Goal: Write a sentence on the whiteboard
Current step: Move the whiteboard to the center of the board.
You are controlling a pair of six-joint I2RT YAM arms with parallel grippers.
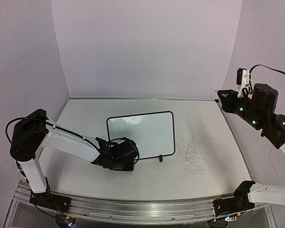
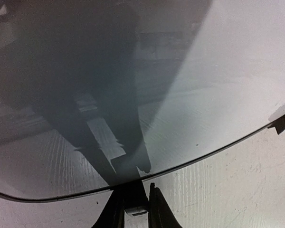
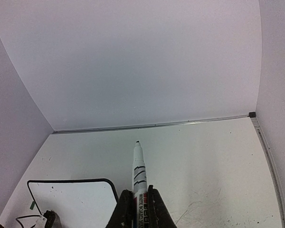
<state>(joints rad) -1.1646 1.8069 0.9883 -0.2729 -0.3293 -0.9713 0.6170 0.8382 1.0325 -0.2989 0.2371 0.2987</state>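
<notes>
Right end effector (image 3: 138,194) grips marker (image 3: 138,166); whiteboard (image 1: 147,133) lies well left; left end effector (image 2: 141,190) at its near rim, grip unclear.

**Two-tone arms: white tubes, black joints**

So both arms share the same look. The left arm (image 1: 69,145) has smooth white tubes for links and chunky black boxes at the joints. A thin black cable loop (image 1: 9,127) hangs off the shoulder box. Its base (image 1: 40,197) is black too, with a tiny light (image 1: 69,221) glowing just below it.

The right arm (image 1: 256,114) is mostly black blocks dotted with little green lights (image 1: 241,109). There's a white tube lower down and a white bracket (image 1: 243,78) up top, and a top cable (image 1: 270,70), also black, arcs out of the bracket.

The left fingers (image 2: 161,216) and right fingers (image 3: 159,216) are matte black wedges that narrow toward the tips.
</notes>
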